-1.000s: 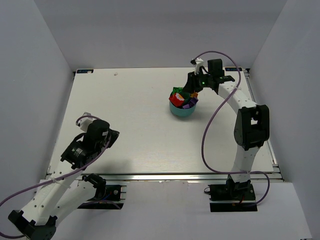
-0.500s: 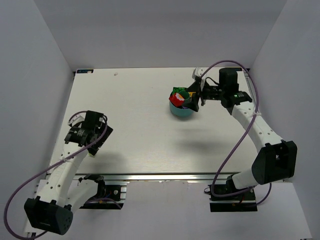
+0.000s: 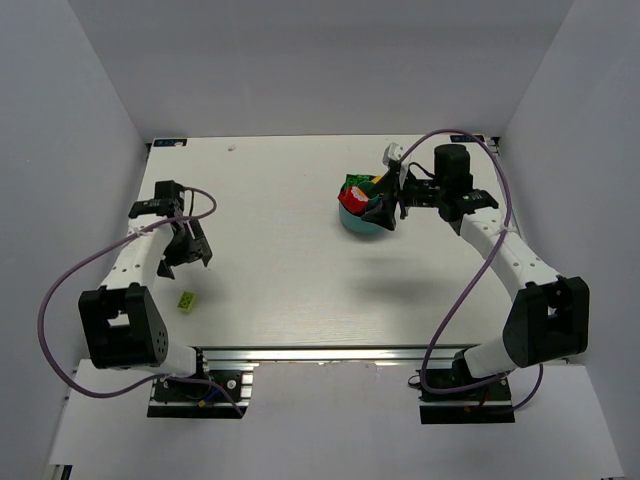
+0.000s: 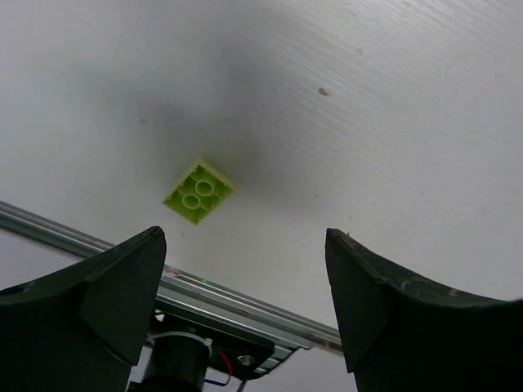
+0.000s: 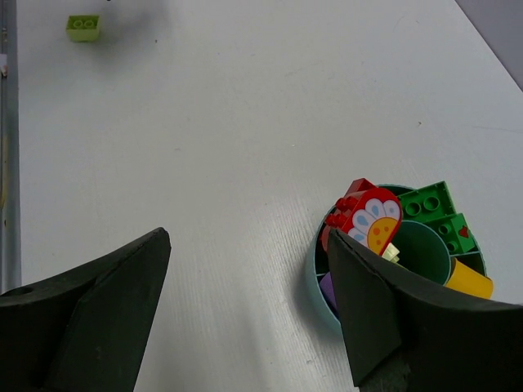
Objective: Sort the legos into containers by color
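Note:
The teal bowl (image 3: 352, 222) stands right of the table's middle and holds several legos. In the right wrist view I see in the bowl (image 5: 319, 276) a red flower-printed brick (image 5: 369, 219), green bricks (image 5: 435, 209), a yellow one (image 5: 467, 279) and a purple one (image 5: 327, 289). My right gripper (image 3: 384, 206) hovers over the bowl's right edge, open and empty (image 5: 249, 245). A lime brick (image 3: 185, 299) lies alone on the table near the front left. My left gripper (image 3: 186, 248) hangs just behind it, open, with nothing between its fingers (image 4: 243, 245); the lime brick (image 4: 198, 191) sits beyond the tips.
The metal rail (image 4: 245, 306) of the table's near edge runs close in front of the lime brick. Grey walls enclose the table on three sides. Purple cables loop off both arms. The same lime brick (image 5: 83, 27) shows far off in the right wrist view.
The left arm swung to the left side of the table, its jaws opened, and the lime brick now lies on the table. The right gripper's jaws widened over the bowl.

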{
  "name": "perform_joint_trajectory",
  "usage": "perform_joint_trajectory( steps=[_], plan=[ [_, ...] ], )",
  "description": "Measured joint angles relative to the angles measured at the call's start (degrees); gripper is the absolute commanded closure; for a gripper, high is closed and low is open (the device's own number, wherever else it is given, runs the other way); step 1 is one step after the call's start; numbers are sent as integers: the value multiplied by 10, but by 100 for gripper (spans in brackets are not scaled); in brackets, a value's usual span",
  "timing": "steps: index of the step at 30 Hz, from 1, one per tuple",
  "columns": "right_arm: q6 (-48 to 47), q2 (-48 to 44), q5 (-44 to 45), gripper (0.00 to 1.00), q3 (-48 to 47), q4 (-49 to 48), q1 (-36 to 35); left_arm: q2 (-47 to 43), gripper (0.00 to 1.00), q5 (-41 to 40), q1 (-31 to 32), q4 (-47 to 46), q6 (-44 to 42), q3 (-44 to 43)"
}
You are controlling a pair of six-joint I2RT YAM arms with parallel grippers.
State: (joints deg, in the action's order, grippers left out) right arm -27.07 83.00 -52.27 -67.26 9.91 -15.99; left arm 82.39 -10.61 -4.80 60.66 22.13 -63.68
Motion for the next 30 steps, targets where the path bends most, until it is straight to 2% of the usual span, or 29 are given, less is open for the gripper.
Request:
perform_joint_trajectory(
  steps=[4, 8, 10, 13, 17, 20, 25, 27, 30],
  plan=[
    [2, 0, 0, 17, 0, -5, 0, 17, 13, 11, 0, 7, -61, -33],
    [-9, 8, -11, 18, -4, 3, -2, 52, 14, 14, 0, 8, -62, -52],
    [-53, 27, -21, 19, -24, 49, -11, 57, 12, 19, 0, 8, -48, -36],
    [-175, 74, -33, 20, -85, 168, -61, 34, 9, 20, 0, 11, -23, 3],
    [-300, 106, -62, 19, -96, 277, -143, -15, 12, 10, -8, 17, -11, 40],
    [-337, 122, -82, 20, -100, 316, -166, -8, 12, 7, -19, 15, -6, 65],
    [-355, 145, -94, 21, -116, 330, -162, 53, 9, -3, -30, 0, 21, 89],
    [-358, 145, -94, 21, -116, 332, -159, 52, 9, -1, -52, -7, 30, 92],
    [-357, 145, -97, 21, -109, 325, -154, 31, 7, 9, -124, -34, 47, 102]
  ],
)
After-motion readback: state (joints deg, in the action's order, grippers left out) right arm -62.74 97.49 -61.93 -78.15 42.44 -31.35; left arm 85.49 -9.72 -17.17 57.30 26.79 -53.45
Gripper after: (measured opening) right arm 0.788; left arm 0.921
